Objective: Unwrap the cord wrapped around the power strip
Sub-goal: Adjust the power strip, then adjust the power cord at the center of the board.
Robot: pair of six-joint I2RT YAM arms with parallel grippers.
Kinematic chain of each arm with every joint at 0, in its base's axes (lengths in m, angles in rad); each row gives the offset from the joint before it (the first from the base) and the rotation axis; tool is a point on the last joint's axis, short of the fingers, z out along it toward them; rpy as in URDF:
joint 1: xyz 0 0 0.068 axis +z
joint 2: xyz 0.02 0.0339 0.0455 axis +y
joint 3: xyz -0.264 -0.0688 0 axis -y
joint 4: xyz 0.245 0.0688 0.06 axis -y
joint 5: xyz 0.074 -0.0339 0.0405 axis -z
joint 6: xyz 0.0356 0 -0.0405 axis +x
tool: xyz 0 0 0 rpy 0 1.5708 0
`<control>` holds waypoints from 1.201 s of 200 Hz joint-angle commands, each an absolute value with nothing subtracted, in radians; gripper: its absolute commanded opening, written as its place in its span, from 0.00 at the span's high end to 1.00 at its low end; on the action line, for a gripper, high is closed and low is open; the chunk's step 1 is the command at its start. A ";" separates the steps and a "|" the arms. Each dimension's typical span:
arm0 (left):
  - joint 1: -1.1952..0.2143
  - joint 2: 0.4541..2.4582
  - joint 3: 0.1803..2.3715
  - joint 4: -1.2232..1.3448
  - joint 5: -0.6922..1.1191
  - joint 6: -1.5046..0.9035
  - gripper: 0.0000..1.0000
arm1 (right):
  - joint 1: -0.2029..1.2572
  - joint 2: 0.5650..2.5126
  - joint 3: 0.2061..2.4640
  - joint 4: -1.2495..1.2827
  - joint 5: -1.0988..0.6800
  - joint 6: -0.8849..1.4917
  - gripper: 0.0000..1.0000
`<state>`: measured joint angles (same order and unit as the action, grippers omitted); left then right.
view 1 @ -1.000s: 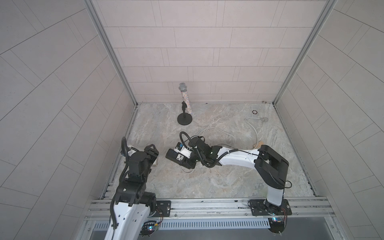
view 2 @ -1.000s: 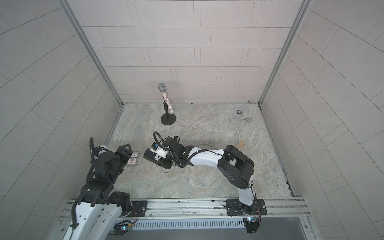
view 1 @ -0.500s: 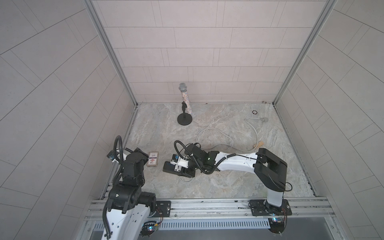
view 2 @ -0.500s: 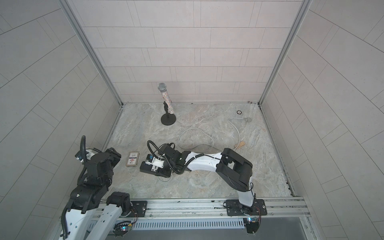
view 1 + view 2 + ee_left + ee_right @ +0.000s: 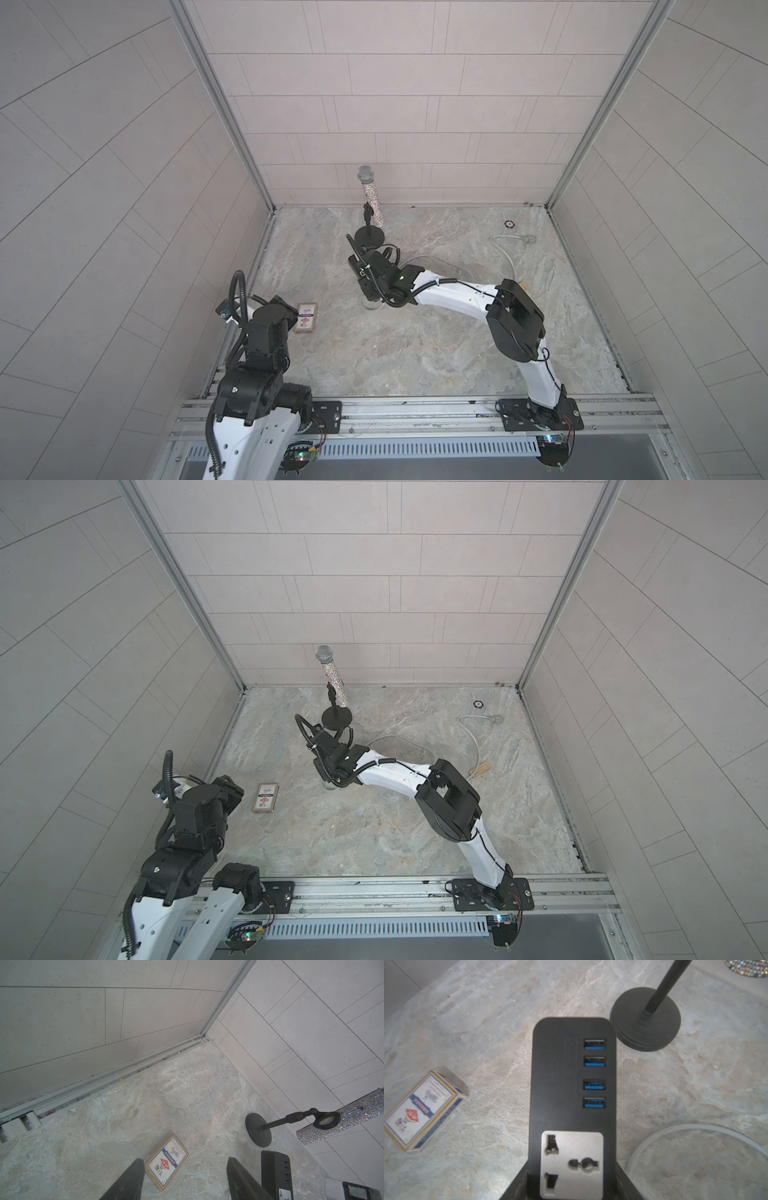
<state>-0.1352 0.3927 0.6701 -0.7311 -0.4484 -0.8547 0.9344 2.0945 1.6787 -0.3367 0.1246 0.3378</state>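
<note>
My right gripper [image 5: 572, 1169] is shut on the power strip [image 5: 571, 1076], a black bar with a white socket and several blue ports. It holds the strip off the floor by its socket end, close to the microphone stand. No cord crosses the face that shows. The cord [image 5: 691, 1127] lies in a pale loop on the floor beside the strip. In both top views the cord [image 5: 505, 259] [image 5: 471, 739] trails to the back right. My left gripper [image 5: 185, 1160] is open and empty near the left wall, apart from the power strip [image 5: 276, 1169].
A box of playing cards [image 5: 305, 318] [image 5: 166, 1161] lies on the floor just beyond my left fingers. A black round-based stand [image 5: 369, 236] with a glittery microphone [image 5: 370, 191] is at the back. A small ring [image 5: 510, 223] lies near the back right corner.
My right gripper has carried the power strip up and back toward the microphone stand. My left arm has drawn away from the strip to the left wall.
</note>
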 commanded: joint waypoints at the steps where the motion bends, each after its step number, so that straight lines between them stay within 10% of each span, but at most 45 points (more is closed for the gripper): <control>1: -0.133 0.420 0.633 -0.704 -0.411 -0.845 0.32 | 0.951 2.047 1.648 -0.365 0.122 0.280 0.89; 115: -0.148 0.927 0.459 -0.179 0.461 -1.080 0.38 | 0.907 1.799 1.435 -0.219 0.140 0.544 0.91; 166: -0.199 1.078 0.372 0.201 0.460 -1.305 0.26 | 0.910 1.751 1.417 -0.148 0.093 0.591 0.91; 240: -0.267 1.191 0.370 0.296 0.479 -1.293 0.32 | 0.914 1.717 1.393 -0.028 0.064 0.580 0.92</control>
<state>-0.2375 1.1774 0.3809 0.2249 0.4637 -1.2869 0.9092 1.7641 1.3869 -0.1223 0.0711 0.5762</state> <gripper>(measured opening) 0.708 0.511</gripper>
